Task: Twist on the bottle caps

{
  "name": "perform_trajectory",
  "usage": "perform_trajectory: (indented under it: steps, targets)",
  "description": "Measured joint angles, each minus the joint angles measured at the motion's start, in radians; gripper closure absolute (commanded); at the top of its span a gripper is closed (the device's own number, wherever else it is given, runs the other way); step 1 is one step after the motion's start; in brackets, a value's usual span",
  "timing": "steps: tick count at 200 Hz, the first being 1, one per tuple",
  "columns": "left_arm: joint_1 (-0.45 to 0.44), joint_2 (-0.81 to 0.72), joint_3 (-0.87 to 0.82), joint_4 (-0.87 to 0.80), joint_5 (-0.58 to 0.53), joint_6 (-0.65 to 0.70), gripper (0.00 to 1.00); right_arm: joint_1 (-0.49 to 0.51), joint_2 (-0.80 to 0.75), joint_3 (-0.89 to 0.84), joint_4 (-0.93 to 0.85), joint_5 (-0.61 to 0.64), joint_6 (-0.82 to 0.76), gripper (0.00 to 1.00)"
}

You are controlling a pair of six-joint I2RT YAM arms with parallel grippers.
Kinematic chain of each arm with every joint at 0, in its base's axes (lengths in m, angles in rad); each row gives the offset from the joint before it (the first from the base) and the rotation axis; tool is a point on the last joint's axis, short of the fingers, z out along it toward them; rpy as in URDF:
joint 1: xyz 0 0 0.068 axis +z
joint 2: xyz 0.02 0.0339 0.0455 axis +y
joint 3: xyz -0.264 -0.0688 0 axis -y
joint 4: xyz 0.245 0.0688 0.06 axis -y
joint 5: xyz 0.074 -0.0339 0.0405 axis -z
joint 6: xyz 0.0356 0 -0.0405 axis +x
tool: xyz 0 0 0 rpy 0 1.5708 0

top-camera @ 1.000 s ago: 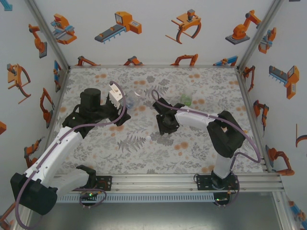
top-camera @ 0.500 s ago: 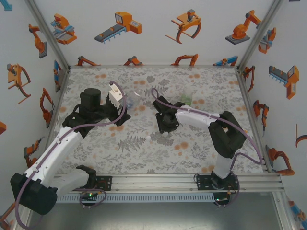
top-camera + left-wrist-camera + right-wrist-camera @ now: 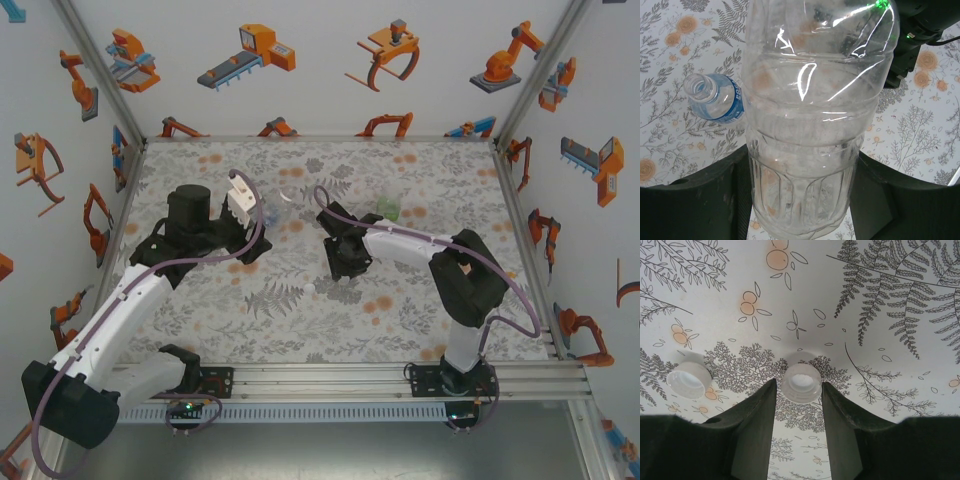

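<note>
Trainee: Bottles first. How many, and where?

Operator: Three. The colourless bottle [image 3: 810,125] is clamped in the left tool [image 3: 802,175], with the dark fingers pressed to both sides of its ribbed lower body. It is left of centre, in the far half of the bench [image 3: 250,320]. The blue-labelled bottle [image 3: 720,102] stands upright just beside it, neck open. The green-tinted bottle [image 3: 388,207] stands far, right of centre, well apart from both tools.

Trainee: Why hold the colourless one like that?

Operator: My reading is that the grip steadies it, so it cannot spin or tip when a cap is twisted on. Whether it already wears a cap I cannot tell.

Trainee: And the caps?

Operator: Two that I can count, both on the bench near its middle. One cap [image 3: 801,382] sits right between the fingertips of the right tool [image 3: 799,386]. The other cap [image 3: 688,380] lies near it, apart from the fingers.

Trainee: Is the right tool gripping?

Operator: Its fingers stand narrow and flank the cap, and one of them touches it. Whether they truly pinch it I cannot tell. The placing makes sense to me, since a cap has to be picked up and carried to an open neck before any screwing.

Trainee: Arms?

Operator: Two, one tool each. One is for the bottle and one for the cap, as I judge it.
</note>
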Motion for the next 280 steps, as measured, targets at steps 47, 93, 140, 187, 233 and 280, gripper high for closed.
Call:
perform_trajectory:
  steps: [47,93,140,187,233,280]
  targets:
    - [0.000,0.000,0.000,-0.001,0.000,0.000,0.99,0.000,0.003,0.000,0.005,-0.002,0.000,0.59]
    - [0.000,0.000,0.000,-0.001,0.000,0.000,0.99,0.000,-0.002,0.019,-0.030,0.002,0.000,0.59]
    - [0.000,0.000,0.000,-0.001,0.000,0.000,0.98,0.000,-0.022,0.026,-0.040,0.000,0.000,0.59]
    - [0.000,0.000,0.000,-0.001,0.000,0.000,0.98,0.000,-0.021,0.026,-0.039,-0.003,0.000,0.59]
    - [0.000,0.000,0.000,-0.001,0.000,0.000,0.98,0.000,-0.018,0.026,-0.037,-0.003,0.000,0.60]
    - [0.000,0.004,0.000,-0.001,0.001,0.000,0.98,0.000,-0.010,0.021,-0.021,-0.010,0.000,0.60]
